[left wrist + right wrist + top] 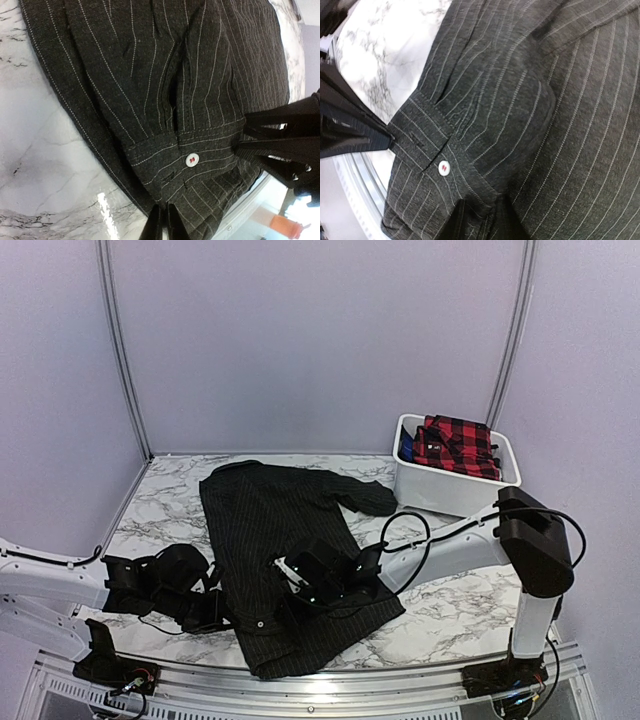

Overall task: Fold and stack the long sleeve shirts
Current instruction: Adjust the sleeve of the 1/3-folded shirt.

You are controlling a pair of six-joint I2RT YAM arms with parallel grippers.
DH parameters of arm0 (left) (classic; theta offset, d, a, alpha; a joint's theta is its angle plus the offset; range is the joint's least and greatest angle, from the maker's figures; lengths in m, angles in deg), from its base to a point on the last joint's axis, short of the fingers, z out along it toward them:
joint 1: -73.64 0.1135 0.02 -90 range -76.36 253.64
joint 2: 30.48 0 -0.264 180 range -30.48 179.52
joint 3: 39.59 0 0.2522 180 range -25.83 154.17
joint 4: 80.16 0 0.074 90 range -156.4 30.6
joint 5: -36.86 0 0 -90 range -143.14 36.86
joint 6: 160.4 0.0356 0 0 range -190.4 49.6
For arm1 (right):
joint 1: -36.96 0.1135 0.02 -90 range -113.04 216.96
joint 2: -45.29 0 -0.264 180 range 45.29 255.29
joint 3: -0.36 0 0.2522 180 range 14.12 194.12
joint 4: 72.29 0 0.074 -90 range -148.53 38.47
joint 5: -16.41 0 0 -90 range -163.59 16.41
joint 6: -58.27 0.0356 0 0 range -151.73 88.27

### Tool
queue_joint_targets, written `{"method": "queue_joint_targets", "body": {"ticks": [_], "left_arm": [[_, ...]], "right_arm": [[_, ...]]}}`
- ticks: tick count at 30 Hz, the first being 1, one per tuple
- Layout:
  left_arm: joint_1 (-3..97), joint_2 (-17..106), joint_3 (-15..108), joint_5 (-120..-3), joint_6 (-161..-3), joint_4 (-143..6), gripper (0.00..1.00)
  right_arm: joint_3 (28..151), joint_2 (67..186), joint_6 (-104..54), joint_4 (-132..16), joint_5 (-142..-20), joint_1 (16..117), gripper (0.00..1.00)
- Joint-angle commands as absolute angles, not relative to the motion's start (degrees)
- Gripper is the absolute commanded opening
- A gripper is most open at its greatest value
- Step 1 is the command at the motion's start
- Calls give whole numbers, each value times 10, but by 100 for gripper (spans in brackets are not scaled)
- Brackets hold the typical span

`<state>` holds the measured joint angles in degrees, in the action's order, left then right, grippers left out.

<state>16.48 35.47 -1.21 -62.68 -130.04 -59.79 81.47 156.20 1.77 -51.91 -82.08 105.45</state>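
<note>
Pale lilac wall panels (300,340) close in a white marble-patterned table (450,610), and on it a black pinstriped shirt (270,520) lies spread flat, collar toward the back wall and one sleeve crooked toward the right. Its hem reaches the near edge between the two arms. At the back right corner stands a white bin (440,490) with a red-and-black plaid shirt (458,445) bundled inside, right next to the black one; a strip of blue cloth shows at the bin's left wall. Both arms lie low over the lower part of the black shirt, meeting at a cuff (200,150) folded onto the body, with its small white button (192,160) between them. The left gripper (163,217) has its fingers pressed together, nipping the cloth at one end of the cuff. The right gripper (241,133) sets its two fingers at the cuff's other end with a narrow gap between them; whether they have the cloth I cannot tell.
</note>
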Motion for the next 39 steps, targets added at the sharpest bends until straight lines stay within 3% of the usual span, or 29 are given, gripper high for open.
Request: {"method": "queue_joint_targets", "body": {"ticks": [1,4,18,32,36,39], "left_arm": [[162,360,13,-633,-1284,-578,0],[162,356,23,-643,-1279,-567,0],[125,322,73,-729,-1259,-497,0],[104,330,67,-730,-1266,-489,1],[104,334,64,-725,-1267,-489,16],[104,324,63,-704,-1265,-487,36]], "right_arm": [[840,1573,11,-511,-814,1051,10],[853,1573,6,-487,-808,1050,0],[884,1505,-49,-290,-798,1049,0],[827,1486,-8,-317,-817,1067,0],[812,1486,-1,-332,-818,1071,2],[809,1469,-4,-324,-796,1071,10]]}}
